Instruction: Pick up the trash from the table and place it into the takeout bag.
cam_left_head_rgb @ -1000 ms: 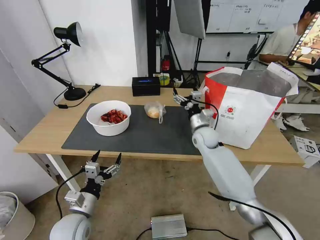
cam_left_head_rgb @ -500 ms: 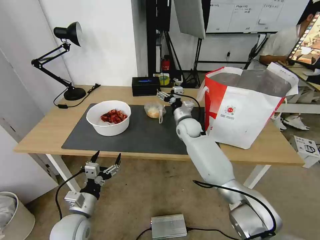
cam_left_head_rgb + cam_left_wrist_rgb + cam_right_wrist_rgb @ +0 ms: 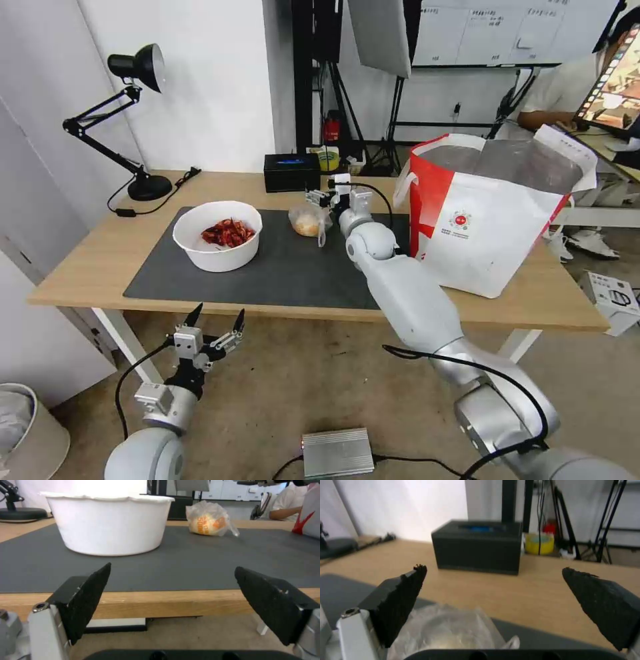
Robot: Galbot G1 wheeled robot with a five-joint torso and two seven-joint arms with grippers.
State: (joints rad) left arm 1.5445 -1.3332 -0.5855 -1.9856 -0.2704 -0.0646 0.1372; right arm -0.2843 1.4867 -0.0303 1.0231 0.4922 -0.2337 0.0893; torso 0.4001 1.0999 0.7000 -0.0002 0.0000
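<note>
Light-wood table [image 3: 93, 260] (matt grey mat [image 3: 280, 267]), foil-lined takeout bag [image 3: 493, 220].

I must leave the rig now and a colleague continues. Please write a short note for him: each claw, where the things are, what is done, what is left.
Right claw: open, above the clear bag with bun, gripping nothing.
Left claw: open, empty, parked just off the front edge of the table.
White bowl of red shells: on the dark mat, left of the bun bag.
Takeout bag: upright and open at the table's right end.
Done: neither item on the mat is bagged yet; the bag's contents cannot be seen.
Left: grasp the bun bag, drop it in the takeout bag, then the bowl.
</note>
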